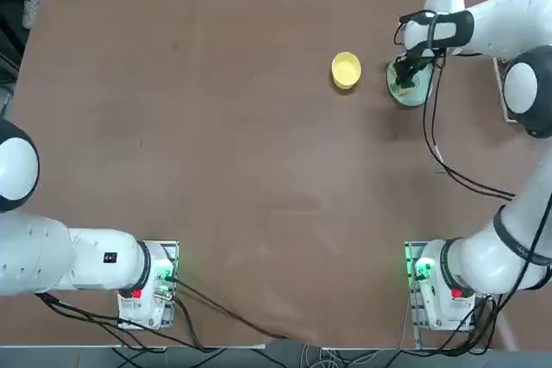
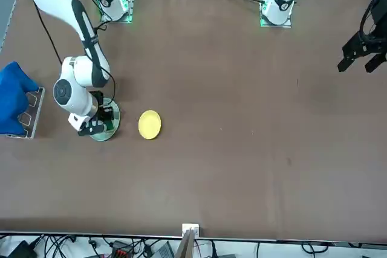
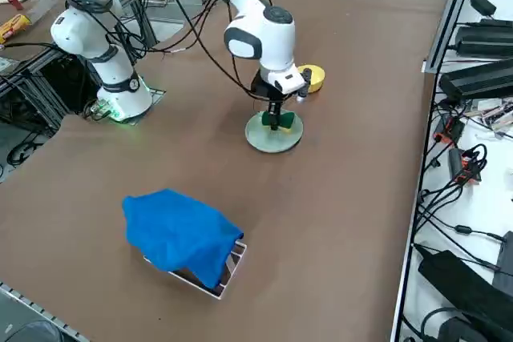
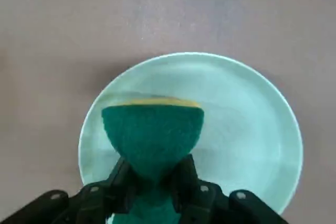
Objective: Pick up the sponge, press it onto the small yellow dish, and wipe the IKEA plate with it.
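Wrist view: the right gripper [image 4: 152, 182] pinches the sponge [image 4: 152, 135] tight, green side showing, low over the IKEA plate [image 4: 252, 129].
Yellow dish: the small yellow dish [image 1: 346, 70] sits just beside, bare.
Progress: pickup done; wiping looks underway.
Left: finishing the wipe.

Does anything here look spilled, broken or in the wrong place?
Nothing looks spilled or broken. The one oddity is the sponge: the right hand pinches it so tightly over the IKEA plate that it bulges out of shape. The small yellow dish sits apart beside it.
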`<state>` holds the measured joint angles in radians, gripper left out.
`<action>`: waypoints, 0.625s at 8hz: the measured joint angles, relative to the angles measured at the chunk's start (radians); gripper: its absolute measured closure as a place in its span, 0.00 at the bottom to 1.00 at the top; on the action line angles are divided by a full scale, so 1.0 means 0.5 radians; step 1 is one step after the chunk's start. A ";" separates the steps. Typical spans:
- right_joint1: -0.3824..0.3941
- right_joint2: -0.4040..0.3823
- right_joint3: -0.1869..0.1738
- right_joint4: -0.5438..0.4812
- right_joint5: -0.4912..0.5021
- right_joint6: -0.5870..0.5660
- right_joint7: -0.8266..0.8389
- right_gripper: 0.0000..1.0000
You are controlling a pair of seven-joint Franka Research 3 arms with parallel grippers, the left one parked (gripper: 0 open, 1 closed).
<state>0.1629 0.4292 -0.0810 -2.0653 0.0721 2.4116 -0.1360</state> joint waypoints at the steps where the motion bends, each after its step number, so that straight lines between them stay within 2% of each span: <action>1: -0.002 -0.062 0.000 0.000 0.001 -0.058 0.000 0.63; 5: 0.068 -0.367 0.021 -0.043 0.007 -0.316 0.223 0.63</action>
<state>0.1968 0.2458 -0.0707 -2.0868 0.0758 2.2536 -0.0246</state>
